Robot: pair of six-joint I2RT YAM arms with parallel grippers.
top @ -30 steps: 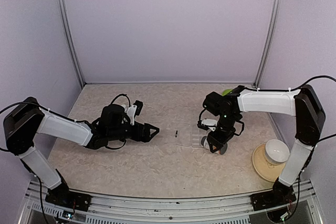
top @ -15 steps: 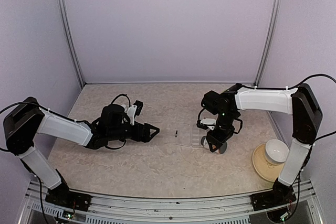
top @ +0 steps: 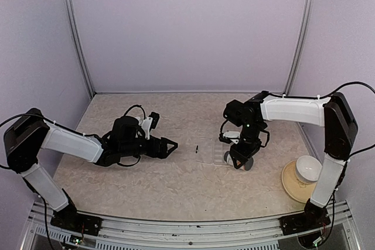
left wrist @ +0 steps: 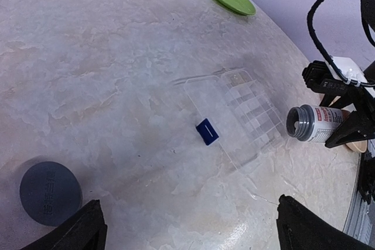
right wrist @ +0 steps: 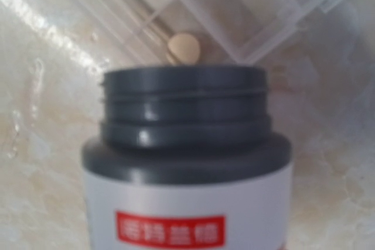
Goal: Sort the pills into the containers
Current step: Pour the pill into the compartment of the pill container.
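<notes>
The right gripper [top: 239, 157] is pinching a pill bottle [left wrist: 313, 124]. It holds the bottle tipped on its side, with the open mouth right at the edge of the clear pill box [left wrist: 240, 109]. One round tan pill [right wrist: 183, 46] lies in a compartment just past the bottle's mouth. The left gripper [left wrist: 193, 229] is spread wide and holds nothing. The box is out in front of it, well apart. A small dark blue piece [left wrist: 207, 131] lies on the left gripper's side of the box, on what looks like its open lid. The grey cap [left wrist: 50, 185] lies close beside the left gripper. Here is what could go wrong. If the bottle tips more, many pills may pour out at once, land in the wrong compartment, or bounce out onto the table [left wrist: 117, 57]. Nothing holds the light box down, so a bump from the bottle could push it away. The bottle has a white label with a red band [right wrist: 170, 230] and white signs on it, but they are too blurry to read. The cap has raised letters that I cannot read either.
</notes>
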